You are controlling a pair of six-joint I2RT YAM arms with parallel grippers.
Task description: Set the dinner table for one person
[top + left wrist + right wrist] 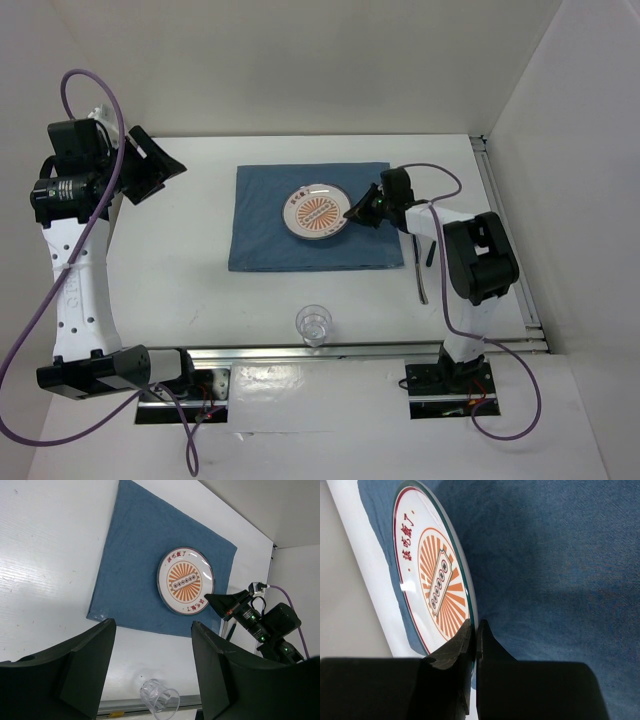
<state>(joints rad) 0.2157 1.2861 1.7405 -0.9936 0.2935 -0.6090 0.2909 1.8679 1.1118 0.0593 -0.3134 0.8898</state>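
Observation:
The white dinner table (180, 260) carries a blue placemat (265, 215) at its middle. A round plate (315, 213) with an orange sunburst lies on the placemat. My right gripper (355, 213) is shut on the plate's right rim; in the right wrist view the fingertips (474, 625) pinch the plate (432, 575) edge over the placemat (545, 555). My left gripper (150, 170) is open and empty, held high at the far left. In the left wrist view (153, 625) it looks down on the plate (185, 580). A clear glass (314, 325) stands near the front edge.
A dark slim utensil (428, 256) lies right of the placemat, beside the right arm. Metal rails run along the table's front edge (350, 352) and right edge (510, 240). White walls close the back and sides. The glass also shows in the left wrist view (160, 699).

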